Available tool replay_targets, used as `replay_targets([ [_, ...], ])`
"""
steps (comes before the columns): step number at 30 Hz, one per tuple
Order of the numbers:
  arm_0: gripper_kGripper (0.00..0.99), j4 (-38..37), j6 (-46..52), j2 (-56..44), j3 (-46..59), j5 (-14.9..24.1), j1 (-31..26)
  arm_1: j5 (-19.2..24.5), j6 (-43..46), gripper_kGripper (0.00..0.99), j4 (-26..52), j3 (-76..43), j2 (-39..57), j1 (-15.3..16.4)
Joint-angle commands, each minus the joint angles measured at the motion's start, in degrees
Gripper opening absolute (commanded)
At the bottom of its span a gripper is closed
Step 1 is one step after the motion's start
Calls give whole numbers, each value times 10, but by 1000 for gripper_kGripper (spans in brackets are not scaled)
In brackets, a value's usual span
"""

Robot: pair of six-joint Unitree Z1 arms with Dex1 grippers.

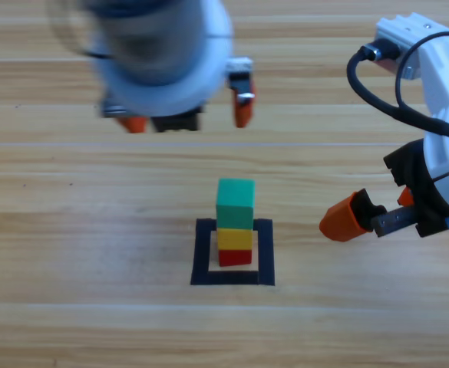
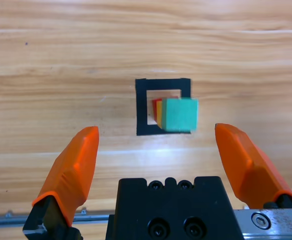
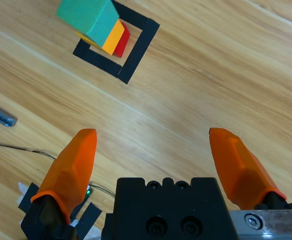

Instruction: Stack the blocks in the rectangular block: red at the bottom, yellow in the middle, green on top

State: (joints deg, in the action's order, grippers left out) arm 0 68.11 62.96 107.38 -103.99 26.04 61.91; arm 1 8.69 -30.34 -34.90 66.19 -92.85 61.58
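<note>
A three-cube tower stands inside the black tape rectangle (image 1: 234, 279) near the middle of the wooden table (image 1: 70, 230): the red cube (image 1: 235, 257) at the bottom, the yellow cube (image 1: 235, 239) on it, the green cube (image 1: 235, 204) on top. The order matches the one called for, and the stack looks upright, with no cube touched by either arm. By this showing the stacking itself is done; what seems left is only for the arms to pull clear.

The left gripper (image 1: 187, 111) hangs above the table beyond the tower, jaws wide apart and empty, looking straight down on the green cube's top. The right gripper (image 1: 378, 218) waits off to the tower's right, well apart from it, jaws likewise spread with nothing between them.
</note>
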Motion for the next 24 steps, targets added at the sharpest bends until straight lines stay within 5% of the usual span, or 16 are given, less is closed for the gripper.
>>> replay_targets([
  [1, 990, -163, -10, -191, 261, 31, 80, -33, 14, 990, 5, -14, 0, -15],
  [6, 990, -279, -45, -274, 434, 31, 80, -53, 21, 990, 8, -20, 14, -15],
  [11, 990, -351, -87, -277, 499, 30, 80, -71, 26, 990, 12, -22, 15, -15],
  [24, 990, -366, -103, -266, 517, 20, 80, -61, 26, 990, 25, -34, 22, -15],
])
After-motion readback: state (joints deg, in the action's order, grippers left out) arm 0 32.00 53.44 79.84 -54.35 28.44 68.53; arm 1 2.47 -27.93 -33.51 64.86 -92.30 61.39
